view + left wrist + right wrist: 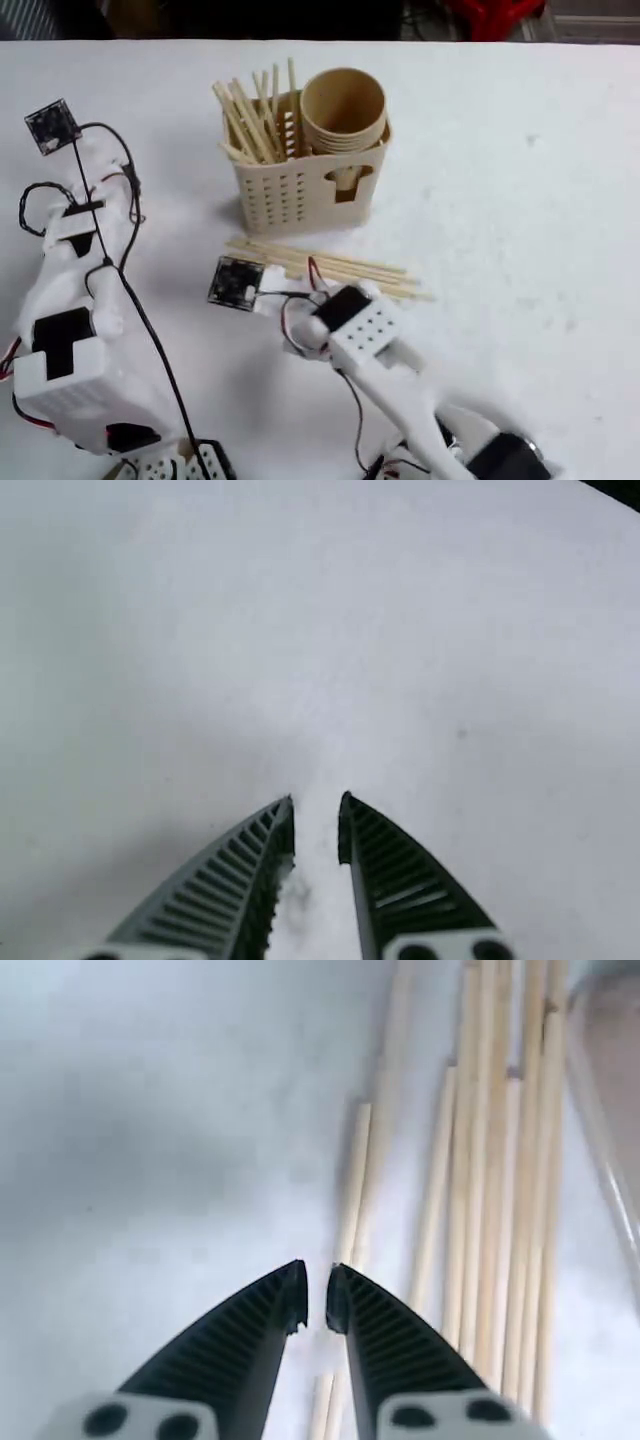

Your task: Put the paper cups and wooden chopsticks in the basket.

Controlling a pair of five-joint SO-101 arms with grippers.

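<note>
Wooden chopsticks (330,268) remain loose on the worktop (520,200), lying flat and side by side just before the basket (300,195), which stands toward the middle of the far edge. We note a further bundle (255,120) upright in one of its compartments and the stacked paper cups (343,105) in the other. The right gripper (317,1270) hangs over the near end of the loose sticks, its fingers drawn almost together and pinching nothing. The left gripper (315,805) rests over bare surface toward the left edge, with a narrow slit between its fingers and nothing held. In our judgement the hazards are these: tips lowered onto closely packed round sticks may roll or scatter them. A stick pinched near one end may droop and catch the basket rim or the standing bundle. A push against the light basket could shift or tip it. The surface is plain white and smooth, and a dark room lies beyond the far edge.
</note>
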